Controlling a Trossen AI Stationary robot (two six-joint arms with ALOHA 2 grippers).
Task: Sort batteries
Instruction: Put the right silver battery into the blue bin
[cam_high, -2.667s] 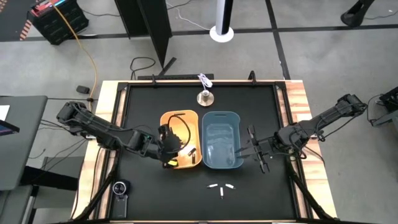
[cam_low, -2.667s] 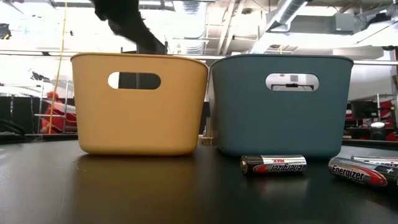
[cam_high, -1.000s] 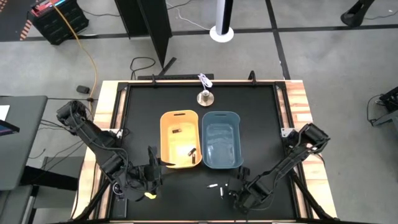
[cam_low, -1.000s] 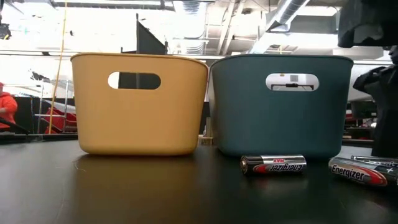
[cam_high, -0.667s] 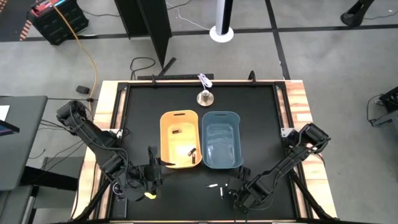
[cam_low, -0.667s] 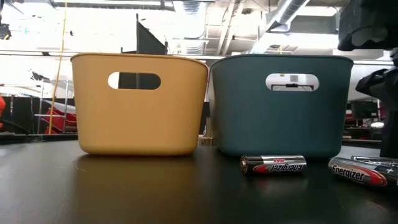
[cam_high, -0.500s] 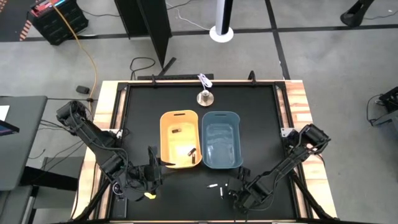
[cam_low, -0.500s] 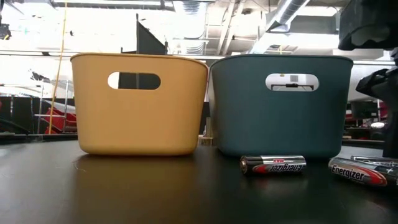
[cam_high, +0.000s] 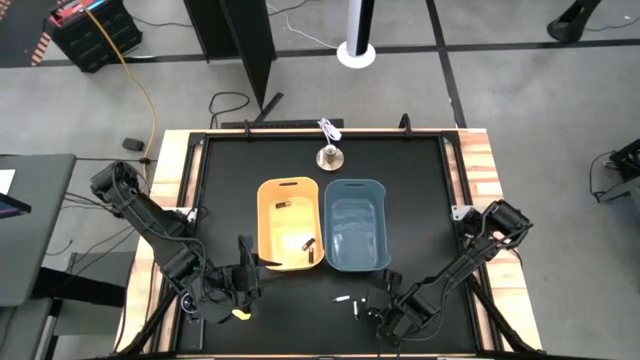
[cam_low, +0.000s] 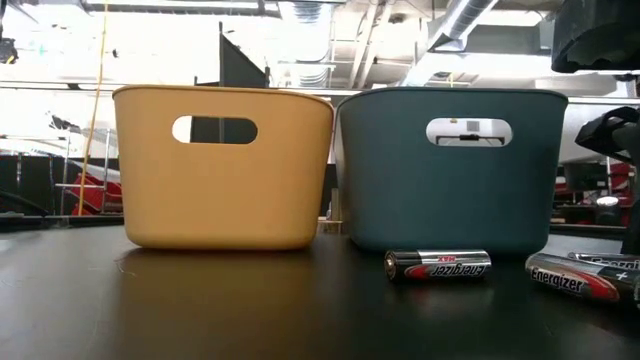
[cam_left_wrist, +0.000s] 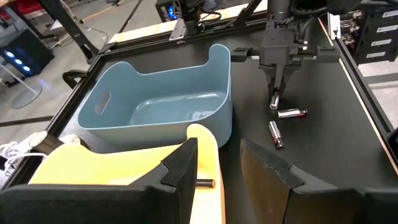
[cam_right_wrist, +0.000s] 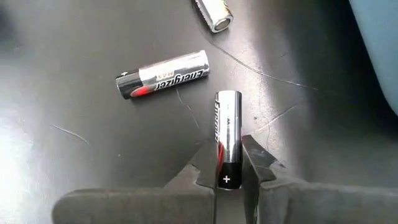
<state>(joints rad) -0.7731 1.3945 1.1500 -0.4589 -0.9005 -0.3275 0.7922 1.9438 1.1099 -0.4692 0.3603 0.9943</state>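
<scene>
Yellow tub (cam_high: 290, 225) has few dark batteries (cam_high: 309, 245) inside, blue tub (cam_high: 355, 225) looks empty. Right gripper (cam_right_wrist: 227, 180) low on table, fingers (cam_right_wrist: 260, 173) clamped on silver battery (cam_right_wrist: 226, 138); two loose batteries (cam_right_wrist: 163, 74) just beyond fingertips. Left gripper (cam_left_wrist: 217, 163) beside yellow tub, fingers apart, holding nothing. Low view shows brand labels and tub handles.

From above, a yellow tub (cam_high: 289, 224) and a blue tub (cam_high: 356, 225) stand side by side mid-desk (cam_high: 420, 190). Dark batteries (cam_high: 308, 246) lie in the yellow tub. Pale batteries (cam_high: 350, 301) lie in front of the blue tub, beside the right gripper (cam_high: 377, 305). The left gripper (cam_high: 243, 272) sits near the yellow tub's front corner.
</scene>
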